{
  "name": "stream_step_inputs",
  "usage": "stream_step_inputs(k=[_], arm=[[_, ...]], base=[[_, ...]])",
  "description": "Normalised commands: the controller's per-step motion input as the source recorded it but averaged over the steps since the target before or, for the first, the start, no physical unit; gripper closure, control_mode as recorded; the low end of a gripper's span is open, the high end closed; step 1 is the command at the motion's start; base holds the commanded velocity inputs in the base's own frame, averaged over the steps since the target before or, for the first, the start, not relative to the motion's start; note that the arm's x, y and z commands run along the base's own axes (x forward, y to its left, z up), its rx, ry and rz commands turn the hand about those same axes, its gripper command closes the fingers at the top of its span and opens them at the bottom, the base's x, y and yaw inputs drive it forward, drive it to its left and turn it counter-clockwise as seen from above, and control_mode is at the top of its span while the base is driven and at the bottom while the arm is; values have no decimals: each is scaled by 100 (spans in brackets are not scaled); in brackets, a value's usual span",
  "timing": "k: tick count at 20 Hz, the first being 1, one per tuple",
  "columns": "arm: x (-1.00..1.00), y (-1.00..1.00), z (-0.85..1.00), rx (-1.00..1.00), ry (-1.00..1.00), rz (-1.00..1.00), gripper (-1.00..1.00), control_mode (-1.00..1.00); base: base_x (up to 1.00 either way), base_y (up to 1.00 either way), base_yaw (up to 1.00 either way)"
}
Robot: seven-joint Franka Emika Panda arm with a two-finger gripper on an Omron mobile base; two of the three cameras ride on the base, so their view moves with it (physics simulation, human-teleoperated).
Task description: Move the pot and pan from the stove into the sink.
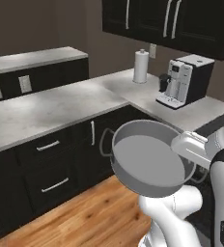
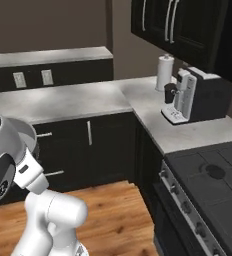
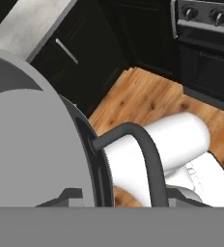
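Pot (image 1: 150, 161): held tilted in the air over the wooden floor (image 1: 80, 217), away from the stove (image 2: 213, 170).
Claw (image 3: 119, 195): seemingly clamped on the pot's rim by a loop handle; tips hidden.

Grey counter (image 1: 61, 108): paper towel roll (image 1: 141, 66) and coffee machine (image 1: 184, 81) standing on corner stretch.

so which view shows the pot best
The left base view: the whole pot shows there, tilted toward the camera, held up over the wood floor with its rim, inner bottom and a loop handle clear. The hand view shows a close slice of its wall and one handle. The right base view shows a bit of rim behind the arm.
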Motion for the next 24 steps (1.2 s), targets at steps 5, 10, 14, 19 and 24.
stream_step_inputs(k=[5,10,14,19,24], arm=[[0,0,0,0,0,0,100,100],[0,0,0,0,0,0,100,100],[0,0,0,0,0,0,100,100],[0,0,0,0,0,0,100,100],[0,0,0,0,0,0,100,100]], base=[[-7,0,50],[-9,-11,46],[-2,-2,5],[1,37,0],[2,100,0]])
